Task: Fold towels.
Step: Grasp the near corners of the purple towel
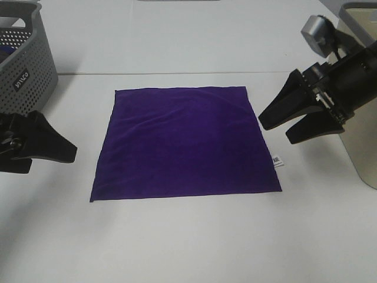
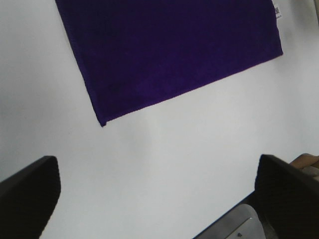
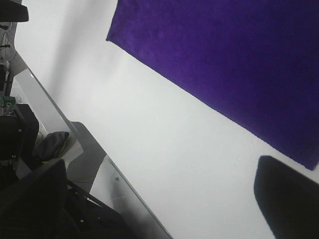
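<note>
High view: purple towel (image 1: pixel 185 141) lies flat and unfolded in the middle of the white counter (image 1: pixel 177 247), a single layer with a few soft creases across its far half. Small white tag (image 1: pixel 278 160) sticks out of the right edge, close to the near-right corner. Left gripper (image 1: pixel 62 147) sits left of the towel, apart from it, tip aimed at the left edge; from this angle the nearer finger's tip shows separately below the longer one, but the gap cannot be judged. Right gripper (image 1: pixel 275 131) sits right of the towel, jaws spread, tips just beside the right edge, no cloth between them. Grey perforated basket (image 1: pixel 26 71) at the far-left corner; a pale grey bin (image 1: pixel 365 153) behind the right arm. Left wrist view: the two dark fingers (image 2: pixel 30 194) stand wide apart, released, and hold nothing, with only bare counter (image 2: pixel 174 159) between them. The towel (image 2: pixel 169 50) lies ahead of them, well clear, one corner pointing toward the gripper; the tag (image 2: pixel 277 11) shows on the edge farthest from the camera. A grey shape beside one finger is too cut off to identify. Right wrist view: fingers (image 3: pixel 289 199) likewise spread and empty. The towel (image 3: pixel 224 59) lies flat, one corner ending just short of a fingertip, apart from it. Bare counter (image 3: pixel 149 129) runs to a slanting edge; beyond it dark equipment, too blurred to name.
</note>
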You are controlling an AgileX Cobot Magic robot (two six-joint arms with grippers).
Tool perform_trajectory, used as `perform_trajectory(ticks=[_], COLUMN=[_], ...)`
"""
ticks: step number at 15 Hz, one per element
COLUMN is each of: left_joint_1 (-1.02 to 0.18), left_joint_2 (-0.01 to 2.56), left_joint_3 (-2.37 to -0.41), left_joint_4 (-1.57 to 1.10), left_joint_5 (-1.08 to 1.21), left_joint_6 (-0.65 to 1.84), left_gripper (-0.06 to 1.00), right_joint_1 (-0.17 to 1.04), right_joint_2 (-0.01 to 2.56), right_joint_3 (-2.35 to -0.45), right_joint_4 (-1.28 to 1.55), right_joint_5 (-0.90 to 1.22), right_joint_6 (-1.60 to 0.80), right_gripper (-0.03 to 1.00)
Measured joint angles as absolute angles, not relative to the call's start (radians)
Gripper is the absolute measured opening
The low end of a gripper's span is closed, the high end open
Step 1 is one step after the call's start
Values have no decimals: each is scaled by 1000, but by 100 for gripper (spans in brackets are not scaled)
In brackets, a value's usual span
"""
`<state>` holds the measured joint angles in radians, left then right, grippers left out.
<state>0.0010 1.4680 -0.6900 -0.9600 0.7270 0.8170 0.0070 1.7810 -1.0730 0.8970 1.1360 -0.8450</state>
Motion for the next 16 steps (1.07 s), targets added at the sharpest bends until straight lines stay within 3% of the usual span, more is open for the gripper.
perform_trajectory(ticks=[5,10,16], left_joint_1=[0,-65,-69], left_joint_2=[1601,1843,1878], left_joint_3=[-696,-812,-818], left_joint_4=[-983,-991,-1006], left_joint_5=[706,705,603], left_joint_6=[899,900,899], left_gripper=[99,98,98], right_joint_1=[7,-81,-78], right_joint_2=[1910,2009,2014], right_joint_3=[-1073,-1074,-1074], right_joint_4=[846,842,857], right_joint_5=[943,904,893], right_joint_6=[-809,-849,-886], right_gripper=[98,98,98])
